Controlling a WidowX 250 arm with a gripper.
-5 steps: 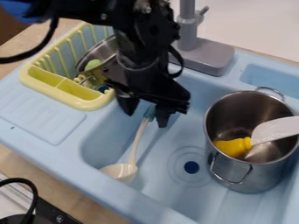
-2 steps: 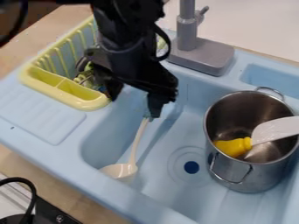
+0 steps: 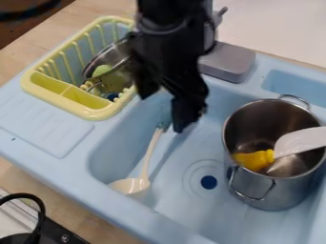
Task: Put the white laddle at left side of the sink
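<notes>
Rightward across the view swung the tool (image 3: 164, 112), fingers apart, seemingly nothing held; the white ladle (image 3: 148, 155) lay at the left side of the sink (image 3: 108, 155) (bowl nearest), its long axis slanting up toward the tool.
</notes>
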